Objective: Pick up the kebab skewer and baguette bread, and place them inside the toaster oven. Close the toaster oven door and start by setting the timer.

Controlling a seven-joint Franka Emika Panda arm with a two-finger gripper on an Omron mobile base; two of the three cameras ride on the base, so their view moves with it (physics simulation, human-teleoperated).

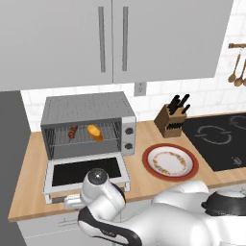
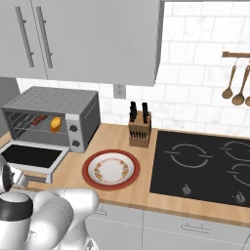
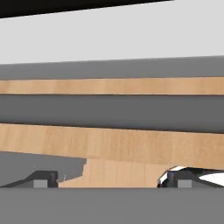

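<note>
The toaster oven (image 1: 86,108) (image 2: 53,100) stands at the counter's left end. Its door (image 1: 86,172) (image 2: 29,156) hangs open, lying flat out over the counter. On the wire rack inside lie the kebab skewer (image 1: 73,131) (image 2: 40,119) on the left and the baguette bread (image 1: 95,132) (image 2: 56,124) to its right. My gripper (image 3: 113,179) is low at the counter's front edge, just below the door's front rim. It is open, fingertips wide apart with nothing between them. The hand view faces wood and grey bands close up.
An empty red-rimmed plate (image 1: 170,162) (image 2: 111,169) lies right of the oven. A knife block (image 1: 172,120) (image 2: 139,128) stands behind it, and a black cooktop (image 1: 218,137) (image 2: 205,166) lies further right. Two knobs (image 1: 128,138) sit on the oven's right panel. Wall cabinets hang above.
</note>
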